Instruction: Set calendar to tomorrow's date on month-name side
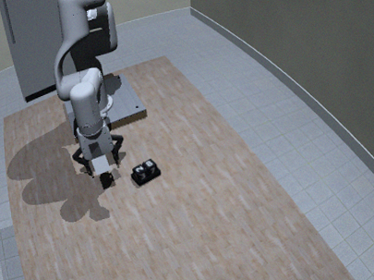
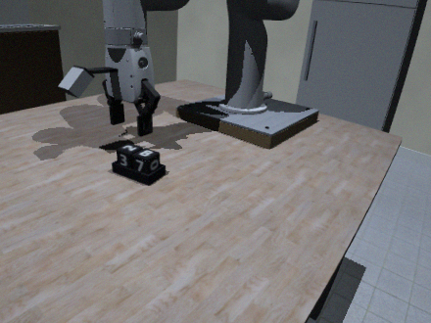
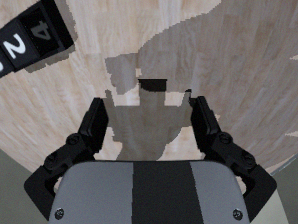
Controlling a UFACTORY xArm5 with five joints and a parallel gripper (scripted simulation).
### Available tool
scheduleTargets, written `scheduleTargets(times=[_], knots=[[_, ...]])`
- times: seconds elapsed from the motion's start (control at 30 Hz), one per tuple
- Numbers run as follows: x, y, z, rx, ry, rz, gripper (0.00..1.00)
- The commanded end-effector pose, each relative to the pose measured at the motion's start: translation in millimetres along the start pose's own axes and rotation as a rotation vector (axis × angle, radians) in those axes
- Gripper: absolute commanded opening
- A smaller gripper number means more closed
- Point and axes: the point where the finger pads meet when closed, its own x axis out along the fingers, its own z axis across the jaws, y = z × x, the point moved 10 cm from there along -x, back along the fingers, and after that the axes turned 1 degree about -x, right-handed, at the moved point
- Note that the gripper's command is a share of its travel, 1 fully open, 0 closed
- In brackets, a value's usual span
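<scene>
The black tray [image 1: 148, 179] [image 2: 131, 176] [image 3: 62, 22] is flat on the table, with two black cubes side by side in it. One cube [image 1: 140, 171] [image 2: 122, 159] [image 3: 15, 45] has a 2 on top; the exterior view shows a 3 on its side, and the wrist view shows a 4 on another side. The other cube [image 1: 150, 165] [image 2: 147, 160] has an 8 on top and shows 7 and 0 on its sides. The month's name cannot be read in any view. My gripper [image 1: 104, 169] [image 2: 130, 125] [image 3: 149, 107] is open and empty, above the table beside the tray.
The robot's base plate [image 1: 129, 106] [image 2: 274, 129] stands on the table [image 1: 197, 227] [image 2: 196, 235] behind the tray. The wrist camera's pale housing [image 1: 101, 165] [image 2: 75, 80] sticks out from the gripper. Arm shadows lie across the table around the gripper.
</scene>
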Motion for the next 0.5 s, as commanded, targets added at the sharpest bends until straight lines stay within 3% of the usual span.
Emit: scheduleTargets(times=[0.0, 0.47], knots=[[-0.7, 0.9, 0.2, 0.000, -0.001, 0.003, 1.00], [-4.5, 0.9, 0.1, 0.000, -0.001, 0.003, 1.00]])
